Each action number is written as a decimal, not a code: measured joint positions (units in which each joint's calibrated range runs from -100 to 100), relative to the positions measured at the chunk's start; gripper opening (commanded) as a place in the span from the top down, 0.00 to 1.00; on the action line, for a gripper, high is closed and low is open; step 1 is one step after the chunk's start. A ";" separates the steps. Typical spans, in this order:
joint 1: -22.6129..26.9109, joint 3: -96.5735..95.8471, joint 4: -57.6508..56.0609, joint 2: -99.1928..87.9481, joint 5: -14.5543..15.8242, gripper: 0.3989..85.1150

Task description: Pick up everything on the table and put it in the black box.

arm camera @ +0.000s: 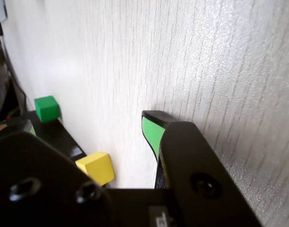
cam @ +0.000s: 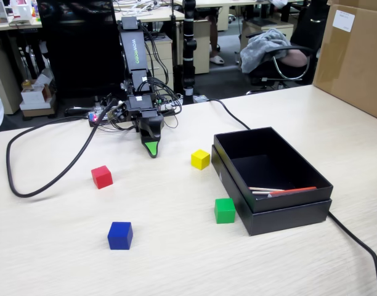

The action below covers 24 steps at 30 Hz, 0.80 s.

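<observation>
Four cubes lie on the table [cam: 176, 259]: red [cam: 102, 177], blue [cam: 120, 235], green [cam: 225, 210] against the black box's front left corner, and yellow [cam: 201, 159] just left of the box. The black box [cam: 287, 216] stands at the right. My gripper [cam: 151, 148] points down at the tabletop behind the cubes, left of the yellow one and holding nothing. In the wrist view the gripper [arm camera: 90, 124] is open, its green-padded fingers [arm camera: 151, 132] wide apart over bare wood, with the yellow cube [arm camera: 96, 168], green cube [arm camera: 46, 108] and box edge [arm camera: 55, 135] beyond.
Thin sticks with a red strip [cam: 281, 190] lie inside the box. A black cable [cam: 47, 179] loops across the left of the table, and another [cam: 355, 237] runs past the box's right end. A brown carton [cam: 355, 55] stands far right.
</observation>
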 measured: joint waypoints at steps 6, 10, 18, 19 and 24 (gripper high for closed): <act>-0.34 -0.37 0.00 -1.04 0.20 0.44; -1.03 0.73 -1.01 -1.81 0.29 0.44; -4.74 21.54 -32.21 -1.94 0.34 0.44; -5.18 25.10 -36.93 -1.68 0.34 0.44; -8.35 42.45 -55.83 4.66 0.24 0.45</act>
